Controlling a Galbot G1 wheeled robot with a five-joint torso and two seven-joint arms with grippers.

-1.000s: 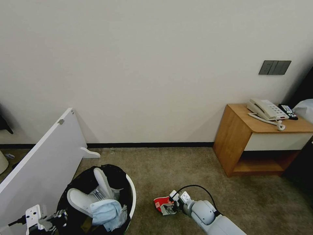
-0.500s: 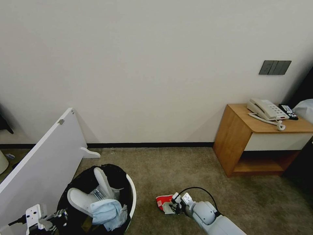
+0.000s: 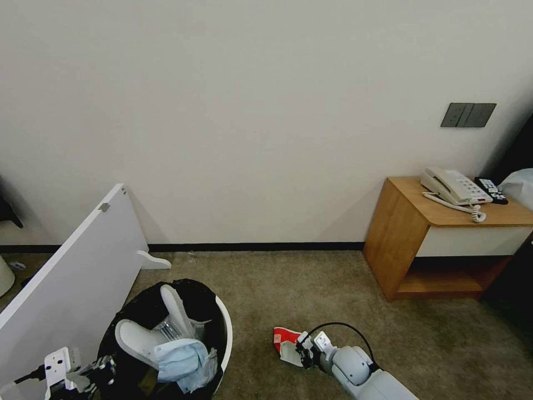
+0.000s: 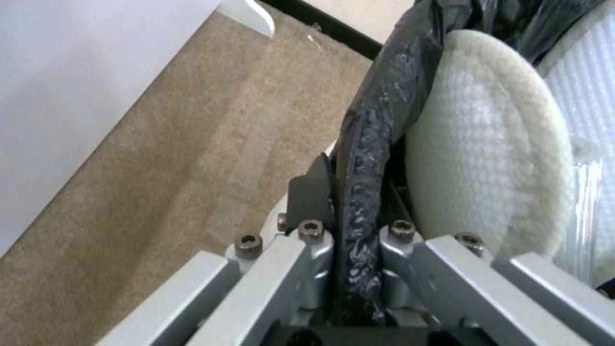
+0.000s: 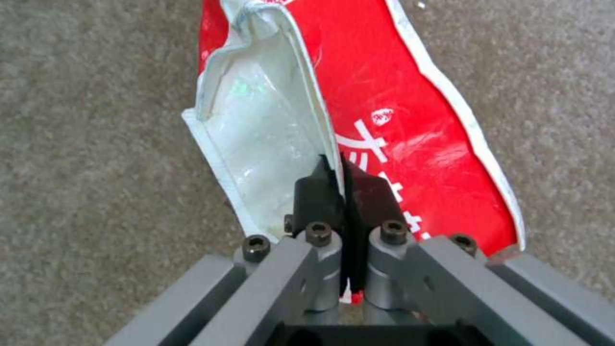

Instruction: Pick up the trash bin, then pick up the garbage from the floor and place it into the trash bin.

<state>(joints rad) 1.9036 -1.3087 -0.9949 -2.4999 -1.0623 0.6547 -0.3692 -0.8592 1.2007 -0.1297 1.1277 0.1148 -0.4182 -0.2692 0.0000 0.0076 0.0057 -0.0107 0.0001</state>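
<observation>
Step in hand: garbage pickup w/ bin already held. Left gripper [image 4: 343,226] is clenched on the rim of the trash bin [image 3: 225,328], pinching the black bag [image 4: 372,139] over the edge; in head view it sits at lower left beside the bin. Bin holds 2 white slippers [image 3: 147,336] and a pale-blue wad [image 3: 180,358], so part of the job looks done.

Right gripper [image 5: 343,187] is low over the carpet [image 3: 311,283], to the right of the bin, fingers pinched shut on the torn edge of the red-white packet [image 5: 397,125]. Packet is at floor level near the bin but apart from it; whether it is clear of the carpet can't be told.

Next move, as a guess: needs a lift w/o losing the thin foil edge, then carry left over the bin opening and let go above the slippers. Grip is on a flimsy flap, so slip is the risk.

View diffs: right wrist view shows the pinch itself, the packet's white inner lining and white print on the red; head view gives just a small red patch [image 3: 284,336] ahead of the arm. Left wrist view shows bag plastic between the fingers and a slipper's [image 4: 493,158] fuzzy sole right against the rim; head view gives layout instead: bin, a leaning white board [image 3: 72,278], and a wooden side table [image 3: 400,233] w/ a phone [image 3: 452,186] well off to the right.
</observation>
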